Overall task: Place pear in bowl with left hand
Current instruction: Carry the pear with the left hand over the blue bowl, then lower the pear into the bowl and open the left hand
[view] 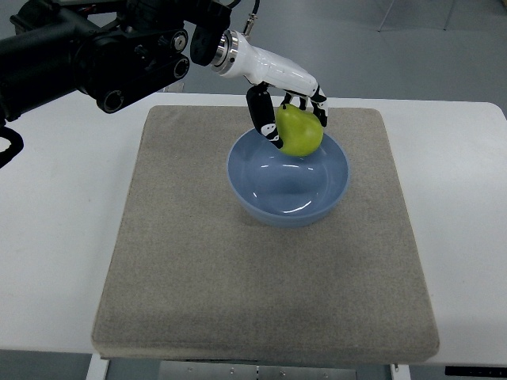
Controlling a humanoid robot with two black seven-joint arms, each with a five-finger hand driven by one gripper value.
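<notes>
My left hand (289,119), white with black finger joints, reaches in from the upper left on a black arm. Its fingers are curled around a yellow-green pear (300,131). The pear hangs over the far rim of a light blue bowl (261,186), which stands on the mat and holds nothing inside. The thumb sits on the pear's left side, the other fingers over its top and right. My right arm does not show.
A grey-brown mat (198,261) covers most of the white table (55,229). The bowl stands on the mat's far half, slightly right of centre. Grey floor lies beyond the table's far edge.
</notes>
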